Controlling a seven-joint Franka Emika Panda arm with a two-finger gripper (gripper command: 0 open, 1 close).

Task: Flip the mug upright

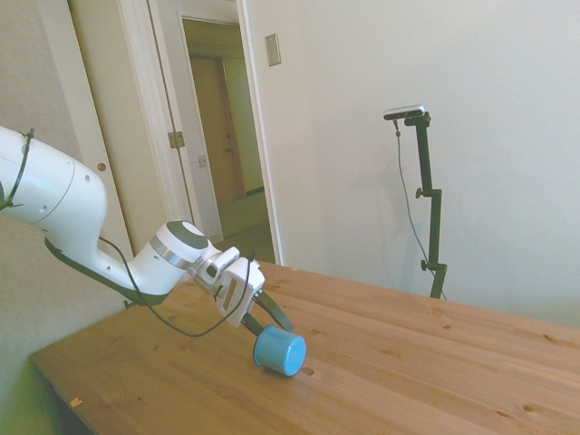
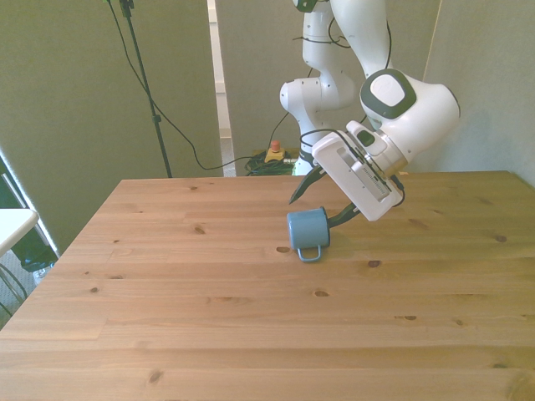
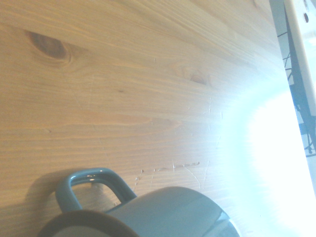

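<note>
Halfway tipped, mug (image 2: pixel 308 229) on its side, gripper (image 2: pixel 322 206) wide open at its rim; standing upright left.

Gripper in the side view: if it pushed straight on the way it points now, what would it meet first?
The gripper points down and forward at the mug, which lies on its side right at the dark fingers. It would meet the mug first, then the table just beyond. Whether they already touch is unclear.
</note>
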